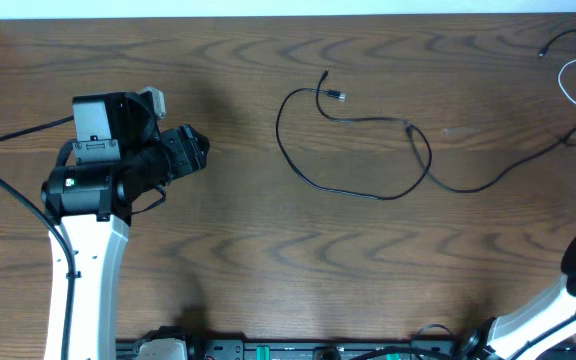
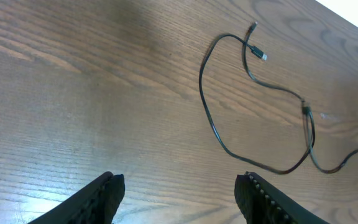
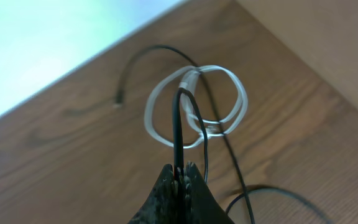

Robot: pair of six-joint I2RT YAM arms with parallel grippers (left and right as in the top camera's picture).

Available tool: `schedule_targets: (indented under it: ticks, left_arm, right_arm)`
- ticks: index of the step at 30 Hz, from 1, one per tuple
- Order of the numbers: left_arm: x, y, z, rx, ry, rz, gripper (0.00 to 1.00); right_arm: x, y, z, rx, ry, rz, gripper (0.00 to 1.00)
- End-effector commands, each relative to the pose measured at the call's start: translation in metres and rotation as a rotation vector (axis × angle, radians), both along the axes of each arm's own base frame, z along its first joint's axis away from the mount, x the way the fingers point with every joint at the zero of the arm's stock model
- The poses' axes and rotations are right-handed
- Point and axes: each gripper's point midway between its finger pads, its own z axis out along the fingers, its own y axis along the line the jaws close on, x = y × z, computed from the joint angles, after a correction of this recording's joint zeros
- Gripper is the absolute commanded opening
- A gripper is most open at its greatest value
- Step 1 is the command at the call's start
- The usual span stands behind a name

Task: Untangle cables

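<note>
Right pincer [image 3: 183, 176] is clenched, tips pressed together on a strand of the black cable [image 3: 178, 134], which rises straight out of the tips towards the white cable [image 3: 243, 99]. The white cable is a small coil of a few loops on the surface [image 1: 268, 270], with black strands crossing over and through it. It lies near the far right corner, close to both edges. A black plug end [image 3: 120, 99] rests just left of the coil, near the far edge. Left pincer [image 2: 179, 196] is released, fingers [image 2: 104, 193] spread wide, gripping nothing and hovering above bare wood. In the overhead view the rest of the black cable makes one big loose loop mid-surface, well apart from the left pincer, with open wood between and in front.
</note>
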Motion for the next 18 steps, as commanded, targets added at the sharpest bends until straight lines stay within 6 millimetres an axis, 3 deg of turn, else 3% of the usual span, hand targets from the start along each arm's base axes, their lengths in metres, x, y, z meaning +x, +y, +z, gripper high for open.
schedule_targets:
  ticks: [1, 2, 3, 5, 6, 7, 8, 12, 18]
  left_arm:
    - [0.002, -0.003, 0.008, -0.006, -0.022, -0.019, 0.63]
    - [0.001, -0.003, 0.008, -0.006, -0.020, -0.019, 0.63]
    - [0.001, -0.003, 0.008, -0.006, -0.020, -0.019, 0.63]
    - [0.000, -0.003, 0.007, -0.006, -0.015, -0.018, 0.63]
    - [0.000, -0.003, 0.007, -0.007, -0.013, -0.019, 0.64]
    - [0.000, -0.003, 0.007, -0.006, -0.012, -0.018, 0.63]
    - [0.000, -0.003, 0.007, -0.006, -0.012, -0.018, 0.63]
    - [0.000, -0.003, 0.007, -0.006, -0.012, -0.018, 0.63]
    - [0.000, -0.003, 0.007, -0.006, -0.012, -0.018, 0.63]
  right_arm:
    - [-0.007, -0.025, -0.043, -0.037, 0.106, -0.093, 0.01]
    - [-0.009, -0.029, -0.051, -0.044, 0.127, -0.108, 0.01]
    - [-0.010, -0.033, -0.061, -0.049, 0.150, -0.123, 0.12]
    - [-0.011, -0.033, -0.075, -0.037, 0.180, -0.125, 0.68]
    - [-0.013, -0.031, -0.077, -0.027, 0.192, -0.121, 0.86]
    - [-0.013, -0.029, -0.079, -0.020, 0.197, -0.115, 0.95]
    - [-0.013, -0.026, -0.078, -0.015, 0.198, -0.106, 0.99]
    - [-0.009, -0.008, -0.069, -0.011, 0.197, -0.072, 0.99]
    - [0.007, 0.050, -0.062, 0.023, 0.215, 0.073, 0.99]
